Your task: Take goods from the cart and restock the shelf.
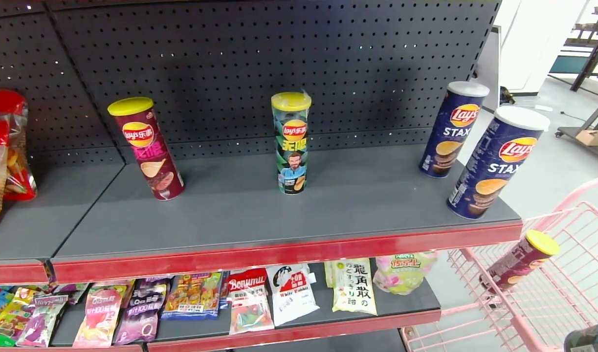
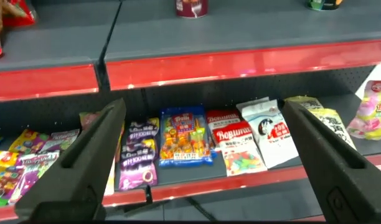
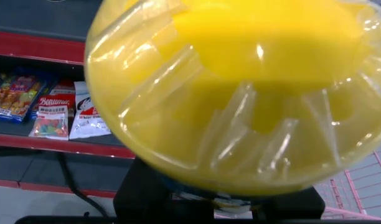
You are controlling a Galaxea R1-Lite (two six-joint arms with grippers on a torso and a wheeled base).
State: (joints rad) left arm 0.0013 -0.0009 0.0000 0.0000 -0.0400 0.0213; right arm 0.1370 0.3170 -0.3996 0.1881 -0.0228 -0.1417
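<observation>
A maroon chip can (image 1: 521, 261) with a yellow lid leans inside the pink wire cart (image 1: 572, 298). Another can's lid (image 3: 240, 81) sits close in front of the right wrist camera, and my right gripper (image 3: 218, 200) is shut on that can, its fingers hidden behind it. On the upper shelf (image 1: 279, 215) stand a maroon can (image 1: 146, 146), a green can (image 1: 290, 142) and two blue cans (image 1: 453, 129) (image 1: 497, 168). My left gripper (image 2: 206, 168) is open with nothing in it, facing the lower shelf's snack bags (image 2: 184, 140).
Red snack bags (image 1: 5, 146) sit at the upper shelf's left end. The lower shelf (image 1: 406, 305) carries a row of snack packets (image 1: 250, 300). Wide gaps lie between the standing cans. A pegboard wall (image 1: 279, 63) backs the shelf. Open floor lies to the right.
</observation>
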